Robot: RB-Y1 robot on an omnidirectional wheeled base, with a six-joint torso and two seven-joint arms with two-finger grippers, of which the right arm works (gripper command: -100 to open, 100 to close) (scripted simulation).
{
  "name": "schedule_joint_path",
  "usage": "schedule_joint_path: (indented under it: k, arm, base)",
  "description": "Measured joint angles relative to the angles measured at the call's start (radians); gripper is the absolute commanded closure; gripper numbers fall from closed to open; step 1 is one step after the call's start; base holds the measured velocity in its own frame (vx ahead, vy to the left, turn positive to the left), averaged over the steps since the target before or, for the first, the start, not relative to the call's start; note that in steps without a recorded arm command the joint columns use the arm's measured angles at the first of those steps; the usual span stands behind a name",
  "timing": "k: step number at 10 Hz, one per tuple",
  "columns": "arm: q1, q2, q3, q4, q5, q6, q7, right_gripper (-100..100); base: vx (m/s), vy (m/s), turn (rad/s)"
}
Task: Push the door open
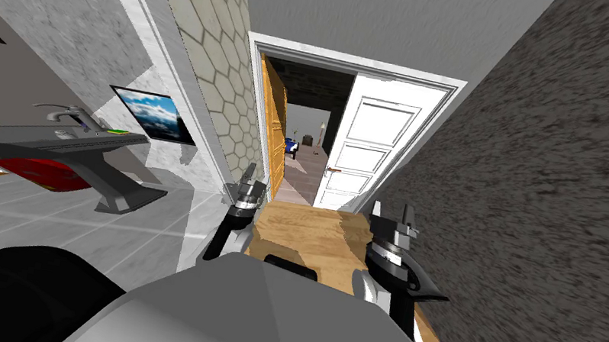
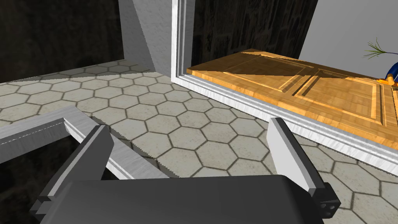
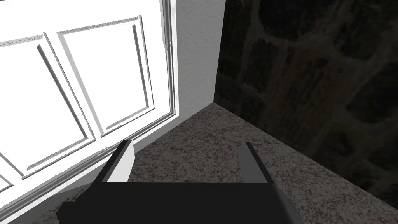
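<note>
A doorway stands ahead at the end of a narrow passage. Its white panelled door point(image 1: 364, 152) fills the right half of the frame, with a small handle point(image 1: 330, 172) on its left edge. An orange wooden door point(image 1: 273, 128) on the left is swung away into the room beyond. My left gripper point(image 1: 251, 191) is open a short way before the frame's left side. In the left wrist view the gripper point(image 2: 190, 151) faces the hexagon-tiled wall point(image 2: 155, 112) and the wooden door point(image 2: 311, 89). My right gripper point(image 1: 391, 222) is open, and the right wrist view shows the gripper point(image 3: 186, 163) near the white door point(image 3: 77, 85).
A dark speckled wall point(image 1: 557, 223) runs close along my right. The hexagon-tiled wall point(image 1: 215, 49) lines the left, with a grey sink counter point(image 1: 68, 141) and a framed sky picture point(image 1: 154, 115) further left. Wooden floor point(image 1: 308, 235) leads to the opening point(image 1: 306, 150).
</note>
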Motion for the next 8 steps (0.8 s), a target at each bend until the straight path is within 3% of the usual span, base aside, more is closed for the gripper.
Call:
schedule_joint_path:
  k: [2, 8]
  arm:
    - [-0.016, -0.008, 0.003, 0.034, 0.012, 0.0, -0.008, -100]
    - [-0.102, -0.037, -0.007, 0.184, 0.047, -0.005, -0.044, -100]
  base:
    - [0.113, 0.01, 0.003]
    - [0.094, -0.012, 0.006]
